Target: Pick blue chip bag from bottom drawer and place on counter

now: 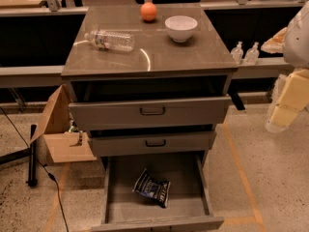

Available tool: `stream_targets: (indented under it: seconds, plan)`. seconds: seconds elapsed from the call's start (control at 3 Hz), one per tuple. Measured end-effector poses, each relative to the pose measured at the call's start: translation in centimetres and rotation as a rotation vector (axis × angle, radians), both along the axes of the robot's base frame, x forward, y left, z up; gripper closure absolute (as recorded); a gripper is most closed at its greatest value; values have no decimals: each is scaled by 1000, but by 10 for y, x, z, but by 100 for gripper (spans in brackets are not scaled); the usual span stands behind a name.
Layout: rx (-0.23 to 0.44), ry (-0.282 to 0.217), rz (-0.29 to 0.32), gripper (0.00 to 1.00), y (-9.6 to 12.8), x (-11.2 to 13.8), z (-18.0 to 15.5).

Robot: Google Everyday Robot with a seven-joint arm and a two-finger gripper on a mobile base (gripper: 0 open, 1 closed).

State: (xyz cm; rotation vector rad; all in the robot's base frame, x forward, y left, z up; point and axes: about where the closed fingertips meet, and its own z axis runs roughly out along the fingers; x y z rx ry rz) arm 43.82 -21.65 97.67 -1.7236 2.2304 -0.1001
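We see the bag [152, 187] lying flat on the floor of the bottom drawer [120, 178], about midway across and nearer the front than the back. It is small, dark blue and crinkled, with pale print on its face and a lighter edge, and it sits turned at an angle, 1 corner pointing toward the drawer's back left. Nothing touches it. The bottom drawer is pulled far out, a wide, shallow grey tray with low side walls. Above it are 2 more grey drawers with dark handles: the middle drawer [152, 143] stands slightly out, and the top drawer [150, 111] is pulled out further, leaving a dark gap under the counter [159, 52]. The counter is a glossy grey-brown top that carries 3 things: a clear bottle [110, 40] lying on its side at the left, an orange [148, 11] at the back middle, and a white bowl [181, 28] upright just right of the orange. The gripper [280, 115] hangs at the right edge of the view, on a cream-coloured arm, beside the cabinet at about the height of the top drawer and well apart from the bag; it is wide open. Left of the cabinet an open cardboard box [60, 134] sits on the speckled floor.
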Motion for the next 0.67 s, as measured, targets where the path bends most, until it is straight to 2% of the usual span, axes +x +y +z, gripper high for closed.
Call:
stream_targets:
  seconds: [0.33, 0.67]
  plan:
    - [0, 0, 0, 0, 0, 0, 0]
    - [56, -9, -15, 0, 5, 4, -22]
